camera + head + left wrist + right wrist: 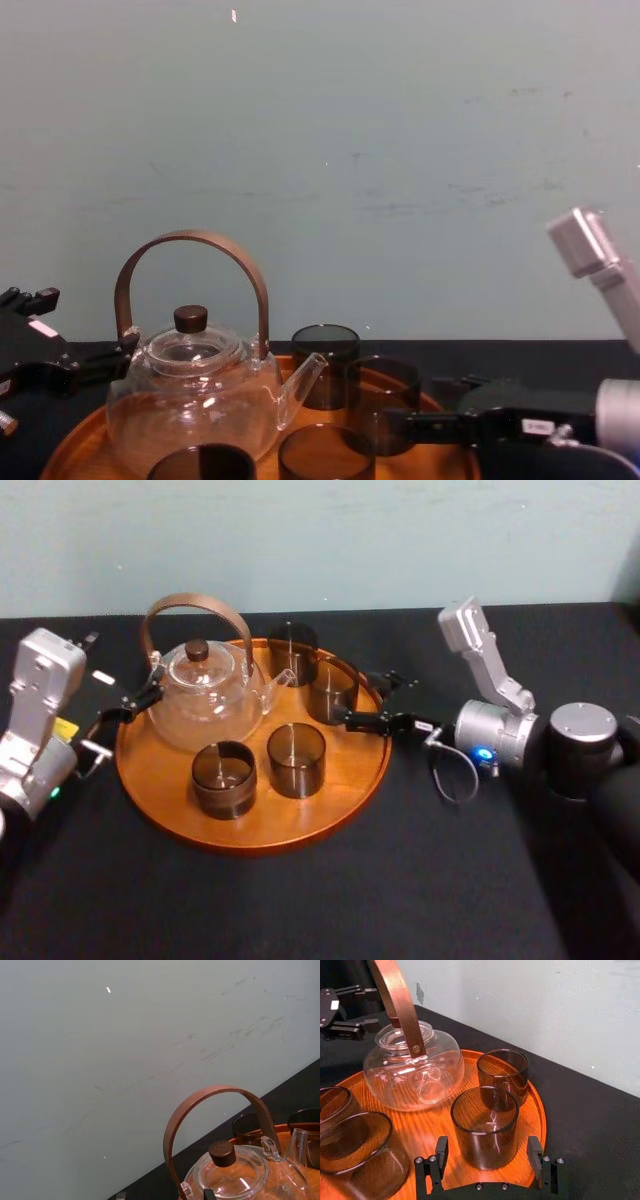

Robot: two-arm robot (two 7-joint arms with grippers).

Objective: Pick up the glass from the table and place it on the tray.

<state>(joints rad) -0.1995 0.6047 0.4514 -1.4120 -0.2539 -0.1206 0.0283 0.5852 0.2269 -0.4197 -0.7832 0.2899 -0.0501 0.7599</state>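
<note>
On the black table lies the round wooden tray. The glass stands upright on the tray's right side. In the right wrist view this glass sits between the fingers of my right gripper, with a gap on each side. That right gripper reaches in over the tray's right rim and is open. In the chest view the glass stands just left of the gripper's black fingers. My left gripper rests open at the tray's left rim, beside the teapot.
A glass teapot with a brown arched handle fills the tray's left half. Three more dark glasses stand on the tray: one at the back and two at the front. A pale wall rises behind the table.
</note>
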